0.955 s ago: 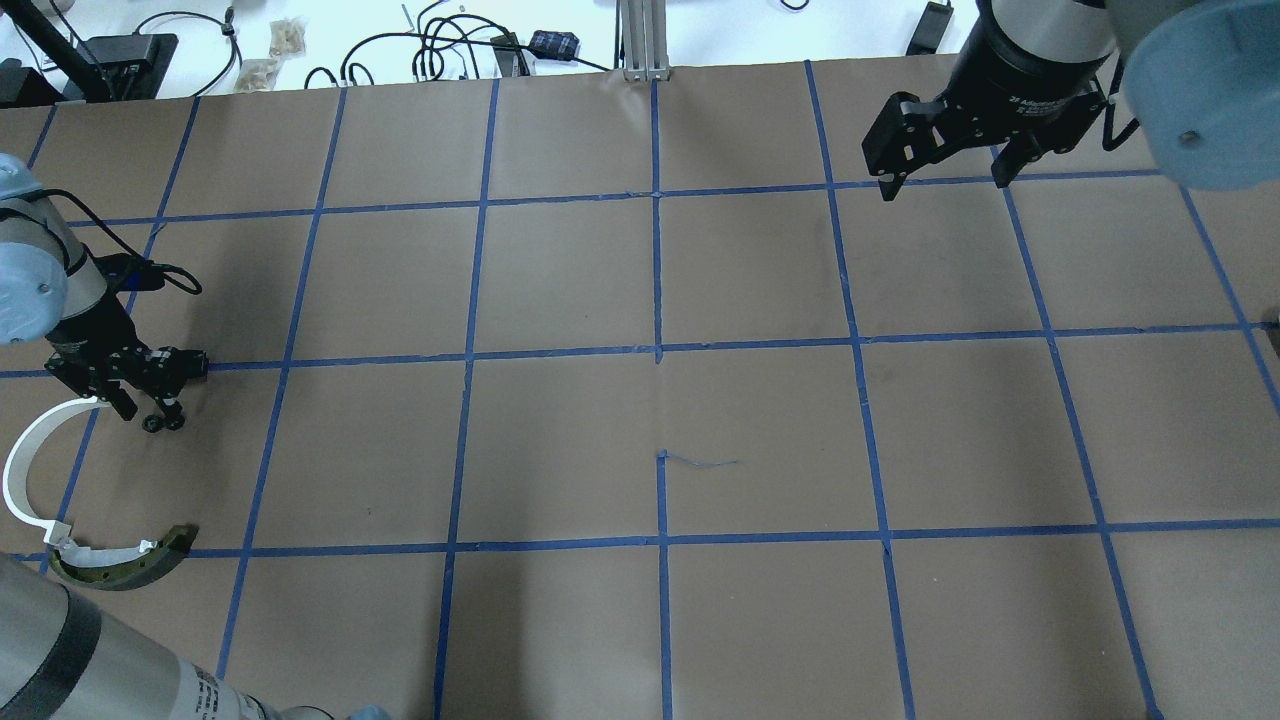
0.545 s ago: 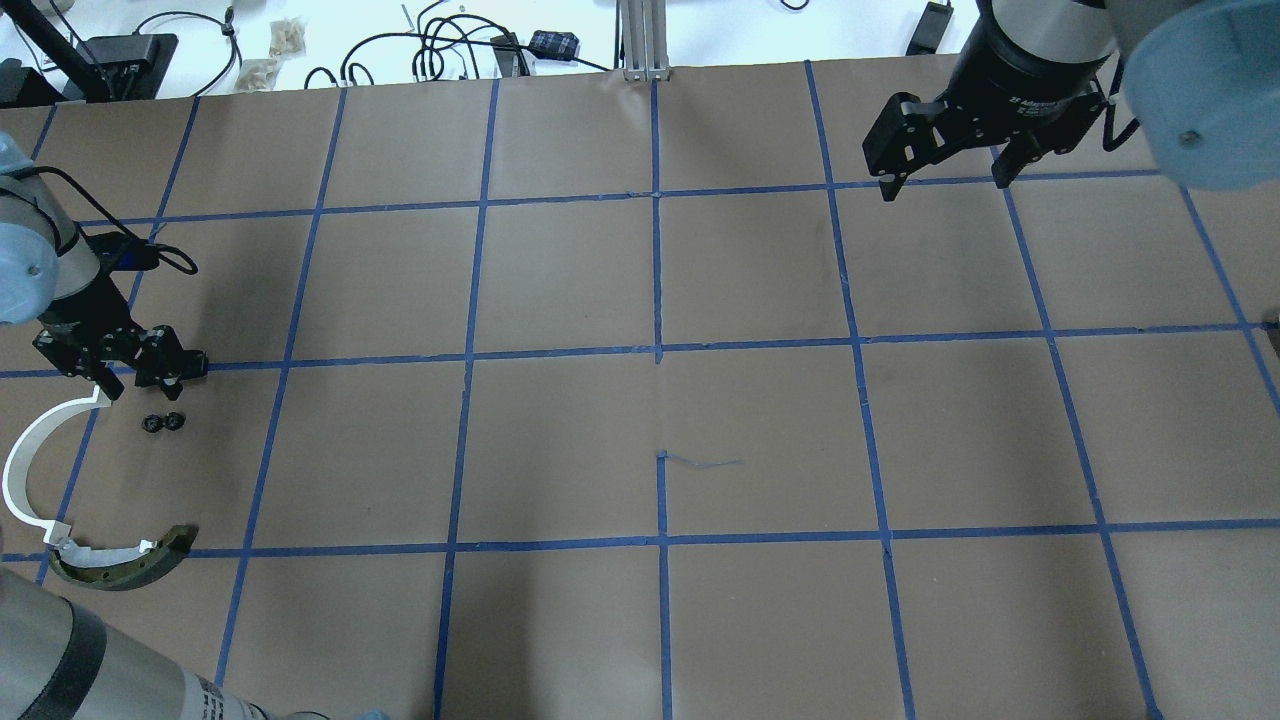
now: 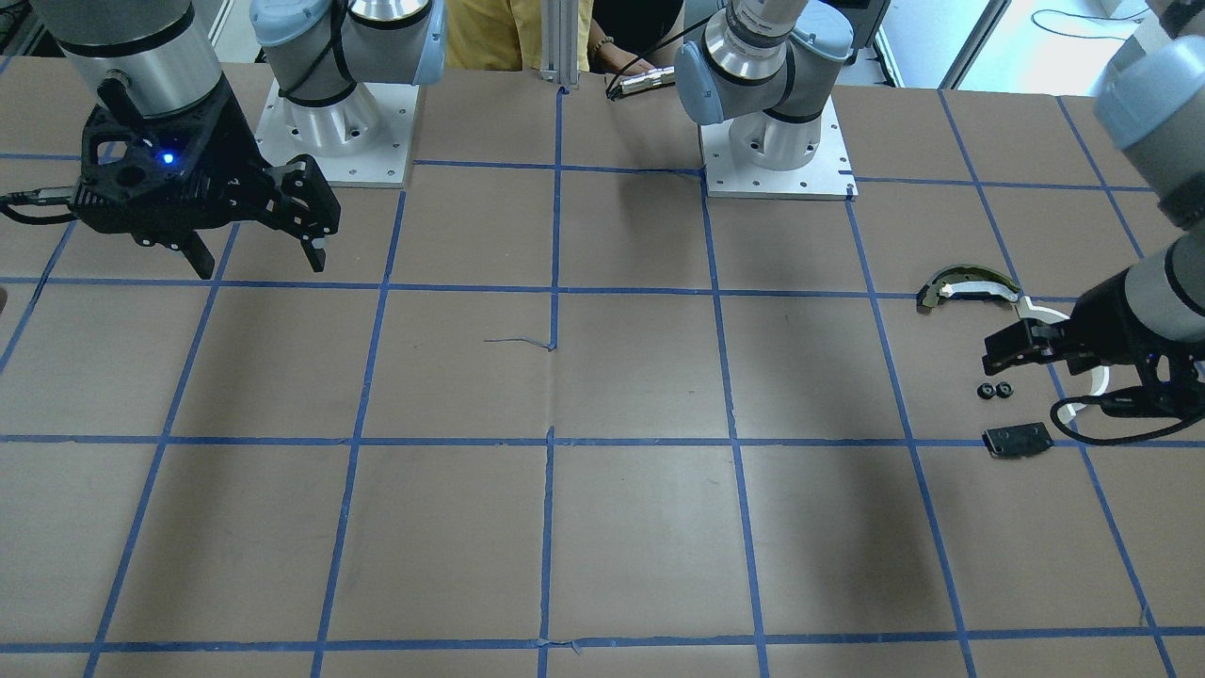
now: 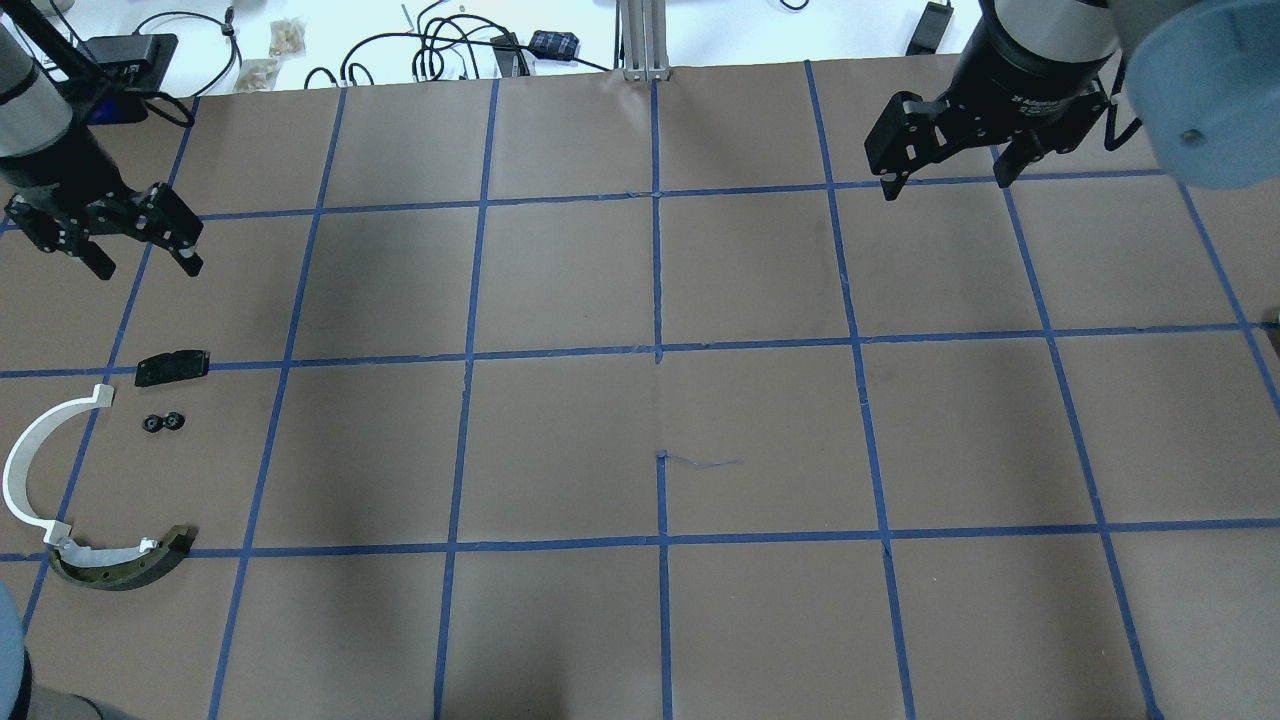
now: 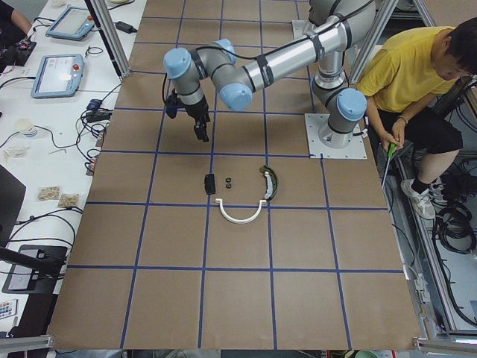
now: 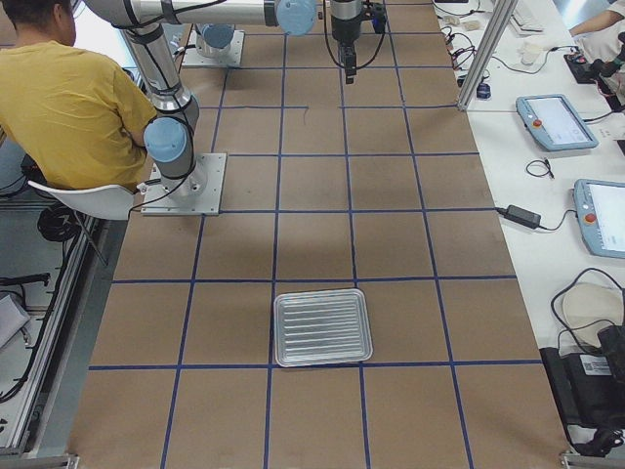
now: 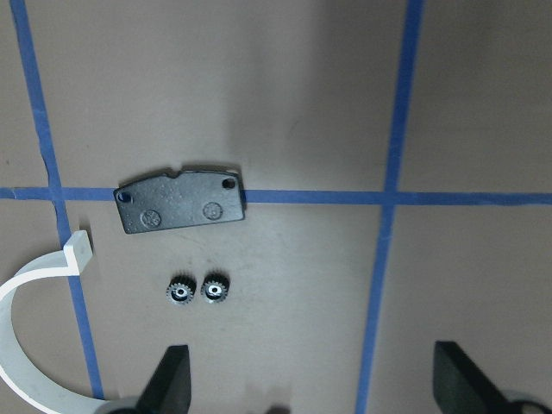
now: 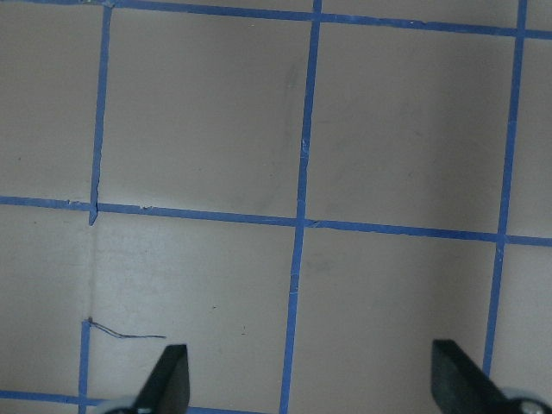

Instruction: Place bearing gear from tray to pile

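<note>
placed, but easily scattered

the bearing gear point(image 4: 163, 423), two tiny cogs, lies at left of frame just below the black plate point(image 4: 172, 367). left pincer point(image 4: 145, 265) hangs apart and empty, upper left; right pincer point(image 4: 945, 185) apart too. a low sweep could scatter them

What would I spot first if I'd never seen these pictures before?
Two black claws hang open above the brown gridded table: the left gripper at one end, the right gripper at the other. Then two tiny gears, lying beside a black plate and a white arc.
</note>
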You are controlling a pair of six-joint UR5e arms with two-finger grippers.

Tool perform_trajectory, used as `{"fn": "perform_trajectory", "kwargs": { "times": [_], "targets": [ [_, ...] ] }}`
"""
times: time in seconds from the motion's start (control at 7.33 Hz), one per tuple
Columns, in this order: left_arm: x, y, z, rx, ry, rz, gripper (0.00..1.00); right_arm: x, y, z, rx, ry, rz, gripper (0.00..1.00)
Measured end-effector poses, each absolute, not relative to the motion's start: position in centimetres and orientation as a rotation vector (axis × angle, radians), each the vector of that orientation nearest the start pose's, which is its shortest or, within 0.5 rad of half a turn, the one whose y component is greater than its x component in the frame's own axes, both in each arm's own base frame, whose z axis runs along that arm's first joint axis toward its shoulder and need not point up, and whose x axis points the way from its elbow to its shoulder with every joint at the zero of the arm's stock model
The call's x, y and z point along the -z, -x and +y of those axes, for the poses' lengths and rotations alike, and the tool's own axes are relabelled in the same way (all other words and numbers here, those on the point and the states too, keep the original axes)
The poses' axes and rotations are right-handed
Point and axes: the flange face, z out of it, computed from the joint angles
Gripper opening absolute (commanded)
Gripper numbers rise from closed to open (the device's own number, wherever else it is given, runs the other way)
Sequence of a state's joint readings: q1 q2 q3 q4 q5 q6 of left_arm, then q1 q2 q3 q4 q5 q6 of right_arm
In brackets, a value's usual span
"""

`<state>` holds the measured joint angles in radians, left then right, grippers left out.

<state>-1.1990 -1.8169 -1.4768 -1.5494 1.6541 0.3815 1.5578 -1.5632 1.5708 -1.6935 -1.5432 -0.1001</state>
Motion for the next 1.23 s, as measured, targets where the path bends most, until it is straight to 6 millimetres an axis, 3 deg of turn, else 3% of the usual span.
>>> {"fn": "perform_trajectory", "kwargs": {
  "times": [0.27,0.41,0.55,0.95,1.23],
  "targets": [
    [-47.1,0.0,-55.1,-0.130,-0.110,3.093,1.00,-49.7,-12.9,-50.8,0.182,0.138,3.111,1.00],
    [-48.7,2.9,-53.7,-0.105,-0.080,3.096,1.00,-49.7,-12.9,-50.8,0.182,0.137,3.111,1.00],
    [-49.1,4.3,-53.1,-0.100,-0.057,3.100,1.00,-49.7,-12.9,-50.8,0.182,0.137,3.111,1.00],
    [-47.6,7.1,-51.6,-0.151,-0.059,3.105,1.00,-49.7,-12.7,-50.8,0.175,0.141,3.118,1.00],
    [-47.1,10.3,-50.5,-0.156,-0.030,3.099,1.00,-49.6,-12.5,-50.7,0.163,0.139,3.128,1.00]
  ]
}}
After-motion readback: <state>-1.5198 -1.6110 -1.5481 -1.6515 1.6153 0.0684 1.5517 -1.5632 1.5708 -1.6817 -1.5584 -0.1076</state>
